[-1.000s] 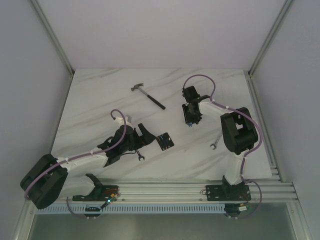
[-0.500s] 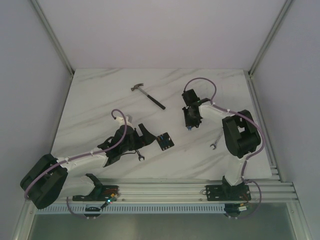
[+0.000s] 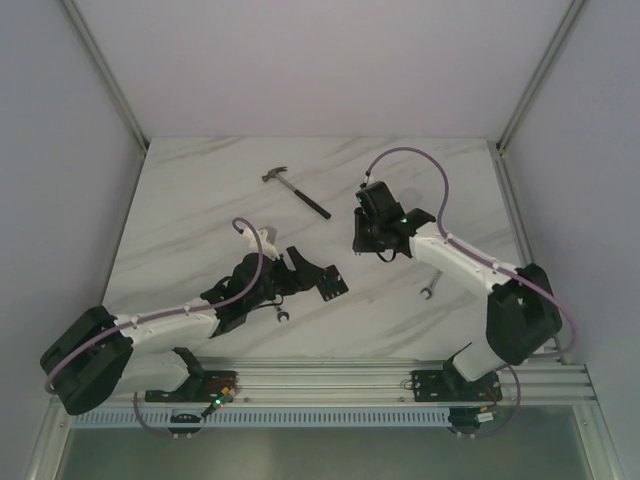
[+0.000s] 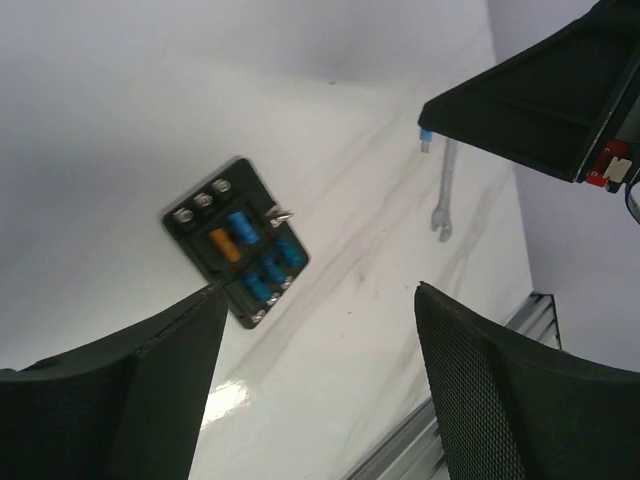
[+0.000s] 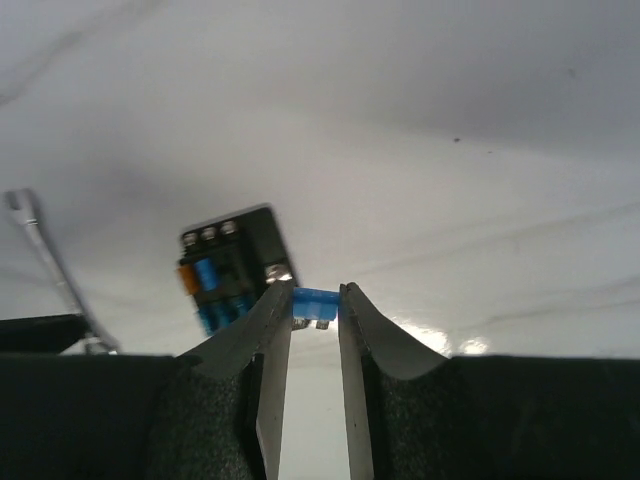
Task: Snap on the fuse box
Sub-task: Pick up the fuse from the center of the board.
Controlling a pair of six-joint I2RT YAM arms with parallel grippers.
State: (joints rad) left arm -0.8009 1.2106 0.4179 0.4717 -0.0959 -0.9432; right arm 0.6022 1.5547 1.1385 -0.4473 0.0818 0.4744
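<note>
The fuse box (image 3: 331,283) is a small black block lying flat on the marble table, with blue and orange fuses in its slots. It shows in the left wrist view (image 4: 237,242) and in the right wrist view (image 5: 235,265). My left gripper (image 3: 303,270) is open and empty just left of the box; in its own view (image 4: 320,300) the box lies past the left finger. My right gripper (image 3: 362,240) hangs above the table, up and right of the box, and is shut (image 5: 316,300) on a small blue fuse (image 5: 316,303).
A hammer (image 3: 297,190) lies at the back centre. A small wrench (image 3: 431,286) lies to the right of the box and shows in the left wrist view (image 4: 443,195). Another wrench (image 3: 281,315) lies by the left arm. An aluminium rail (image 3: 330,375) runs along the near edge.
My right arm has swung left and stretched out, carrying the blue fuse nearer the fuse box. My left gripper has shifted slightly right, towards the box.
</note>
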